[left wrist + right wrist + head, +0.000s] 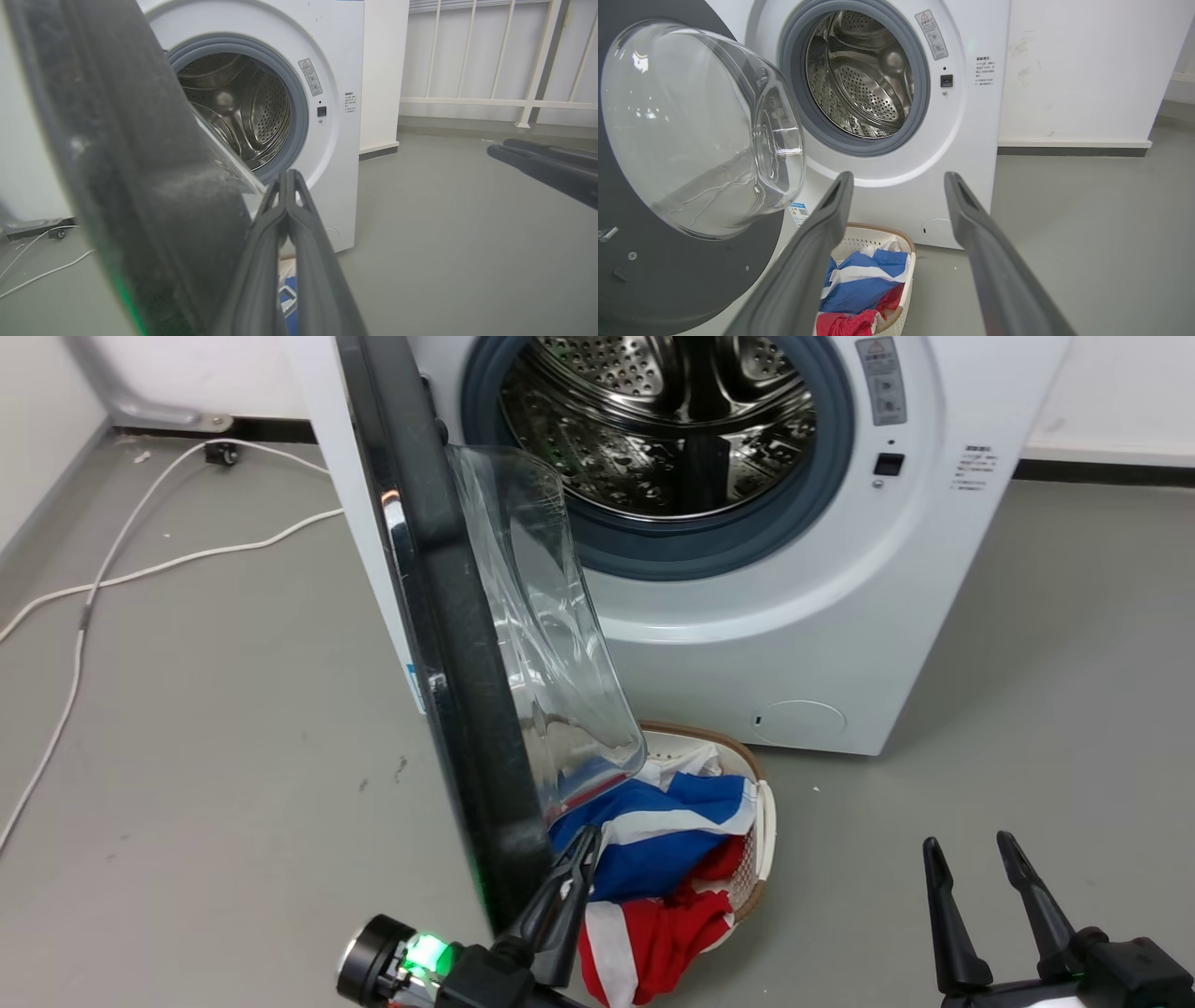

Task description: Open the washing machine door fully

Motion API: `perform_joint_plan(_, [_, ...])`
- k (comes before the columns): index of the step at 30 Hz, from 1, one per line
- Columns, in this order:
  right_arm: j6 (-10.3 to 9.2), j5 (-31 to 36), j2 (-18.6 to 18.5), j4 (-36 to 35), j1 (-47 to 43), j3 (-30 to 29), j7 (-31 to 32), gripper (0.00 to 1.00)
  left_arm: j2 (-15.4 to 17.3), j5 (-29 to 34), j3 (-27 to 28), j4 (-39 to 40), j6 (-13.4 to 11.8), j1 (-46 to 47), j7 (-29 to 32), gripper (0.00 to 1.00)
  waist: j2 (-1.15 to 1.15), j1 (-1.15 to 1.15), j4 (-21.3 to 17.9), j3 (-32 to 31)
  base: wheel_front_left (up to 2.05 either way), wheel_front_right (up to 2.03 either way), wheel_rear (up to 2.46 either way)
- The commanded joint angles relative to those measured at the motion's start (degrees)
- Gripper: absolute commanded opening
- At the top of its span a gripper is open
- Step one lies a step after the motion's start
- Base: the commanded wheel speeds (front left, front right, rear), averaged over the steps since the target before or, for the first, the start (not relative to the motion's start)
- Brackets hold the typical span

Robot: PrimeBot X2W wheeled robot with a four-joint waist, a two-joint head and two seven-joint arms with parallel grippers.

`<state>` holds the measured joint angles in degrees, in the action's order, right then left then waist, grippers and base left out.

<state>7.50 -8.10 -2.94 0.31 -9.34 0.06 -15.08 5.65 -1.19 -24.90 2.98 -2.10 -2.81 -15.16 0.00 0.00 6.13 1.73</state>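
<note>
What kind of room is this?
Probably a laundry room: a white washing machine with its door open, and a basket of clothes on the grey floor in front.

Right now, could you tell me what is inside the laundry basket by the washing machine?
The laundry basket holds crumpled blue, white and red fabric. What lies beneath that fabric is covered, and in the head view the washing machine door hides the basket's left part.

Glossy black-rimmed glass washing machine door (448, 644)
</note>
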Motion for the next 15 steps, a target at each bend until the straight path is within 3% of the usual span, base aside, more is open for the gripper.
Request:
perform_joint_plan(1, [-0.01,-0.1,0.1,0.1,0.7,0.1,-0.1,1.0,1.2,-0.3,2.2,0.0,-1.4,0.2,0.1,0.0,0.0,0.0,0.9,-0.1,0.0,0.0,0.0])
perform_joint_plan(15, [-0.01,-0.8,0.1,0.0,0.1,0.6,-0.1,1.0,3.4,-1.6,6.4,2.1,-4.6,-3.3,0.2,0.0,0.0,0.0,6.5,0.2,0.0,0.0,0.0])
